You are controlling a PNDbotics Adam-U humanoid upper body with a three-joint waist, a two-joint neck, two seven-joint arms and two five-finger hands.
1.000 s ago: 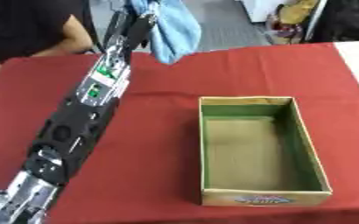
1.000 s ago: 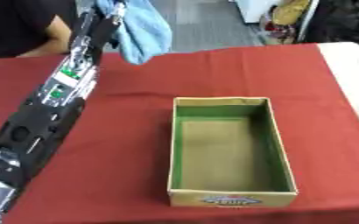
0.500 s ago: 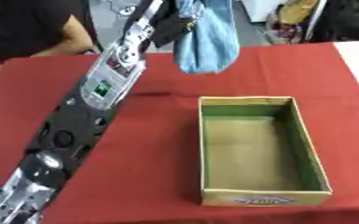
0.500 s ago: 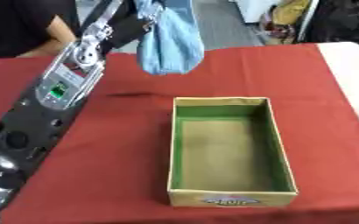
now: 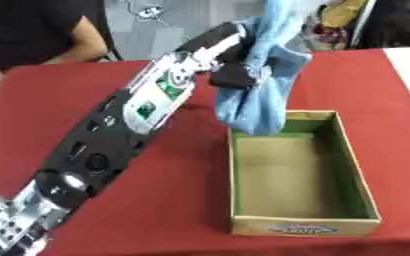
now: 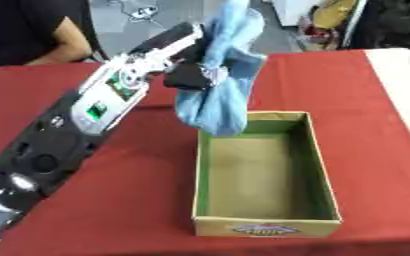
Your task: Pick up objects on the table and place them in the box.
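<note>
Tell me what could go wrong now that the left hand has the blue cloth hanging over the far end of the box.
The blue cloth hangs from the left hand over the far-left corner of the box, not its middle. If released here, part could drape over the rim or land on the red tablecloth.

The cloth's lower end looks close to the box wall; moving sideways might drag it against the rim and nudge the light cardboard box.
</note>
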